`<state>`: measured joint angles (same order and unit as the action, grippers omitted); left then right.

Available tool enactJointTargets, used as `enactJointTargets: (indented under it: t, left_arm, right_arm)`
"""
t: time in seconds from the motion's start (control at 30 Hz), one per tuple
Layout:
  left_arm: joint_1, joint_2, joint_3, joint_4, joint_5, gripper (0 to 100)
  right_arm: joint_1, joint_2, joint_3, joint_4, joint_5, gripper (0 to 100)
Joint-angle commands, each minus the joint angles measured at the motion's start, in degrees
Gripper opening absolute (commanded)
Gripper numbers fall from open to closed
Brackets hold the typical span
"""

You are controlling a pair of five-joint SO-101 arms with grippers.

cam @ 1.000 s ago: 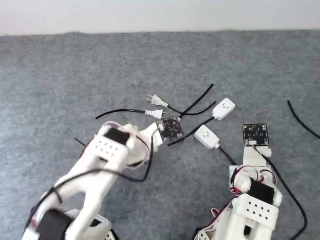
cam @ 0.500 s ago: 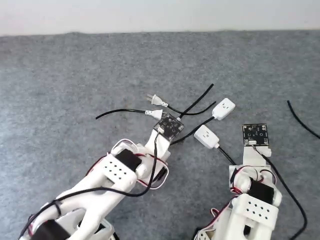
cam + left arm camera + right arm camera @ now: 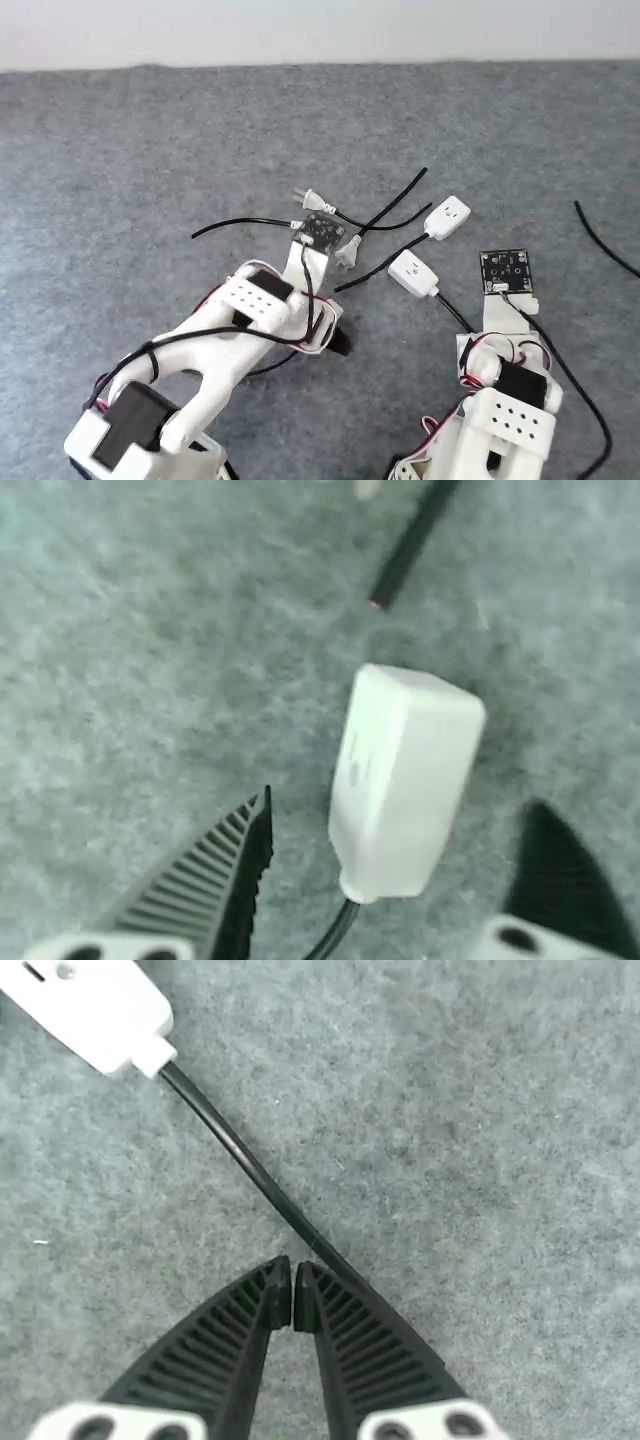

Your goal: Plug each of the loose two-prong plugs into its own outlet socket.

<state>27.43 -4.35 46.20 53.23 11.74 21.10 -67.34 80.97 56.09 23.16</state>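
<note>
A white outlet socket lies on the grey carpet between the fingers of my left gripper, which is open around it without gripping. Its black cord runs back under the wrist. In the high view the left arm stretches to the table's middle, its wrist over this socket. Three plugs lie just beyond. Two white outlet sockets rest to the right. My right gripper is shut and empty, hovering over the black cord of a socket.
Loose black cords cross the carpet between plugs and sockets. Another black cord lies at the right edge. The right arm sits near the front edge. A white wall borders the carpet's far side.
My left gripper has moved toward the front edge and rightward, bringing its wrist over an outlet socket. The right arm has hardly moved.
</note>
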Motion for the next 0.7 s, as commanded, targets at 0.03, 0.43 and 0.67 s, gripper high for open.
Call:
enactJointTargets:
  t: [0.03,0.43,0.67]
  left_arm:
    - [-1.8,0.1,-3.3,1.1,-3.2,41]
    - [0.7,-33.8,7.4,4.4,-19.8,23]
    - [7.1,-39.6,12.2,4.4,-20.1,1]
  right_arm:
    - [-0.3,-1.1,-0.5,-1.2,0.8,0.9]
    - [-1.6,-1.1,-0.4,-1.2,0.8,0.9]
    - [-1.6,-1.1,-0.4,-1.2,0.8,0.9]
